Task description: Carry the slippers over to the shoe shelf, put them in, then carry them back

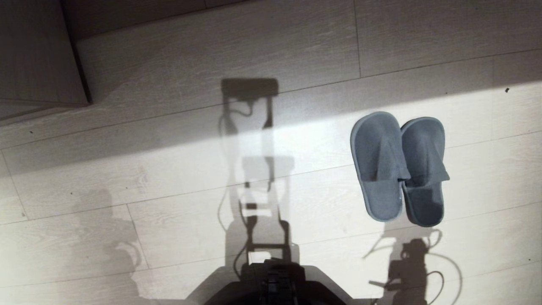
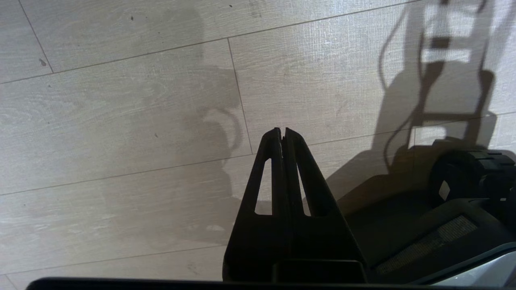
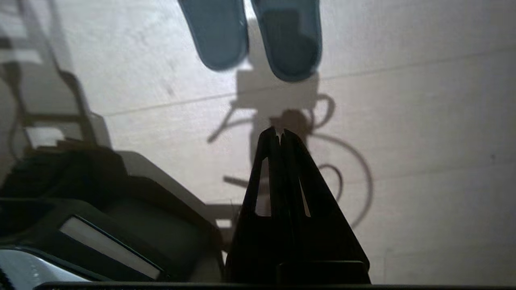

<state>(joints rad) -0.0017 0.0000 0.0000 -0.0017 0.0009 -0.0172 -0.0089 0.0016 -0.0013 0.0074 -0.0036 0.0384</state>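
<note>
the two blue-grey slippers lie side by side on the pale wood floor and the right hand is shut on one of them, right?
Not quite. The soft blue-grey slide slippers do lie side by side on the pale wood-plank floor, but the right hand is shut on nothing: the right wrist view shows its fingers pressed together above bare floor, short of the slippers' heels.

A: What are the grippers like?
B: The left gripper [image 2: 283, 131] and right gripper [image 3: 279, 131] match: black, tapering fingers [image 2: 310, 181], each with a long narrow slot cut through.
A: And the base?
B: Its dark base [image 1: 275, 281] has a black ribbed centre.
</note>
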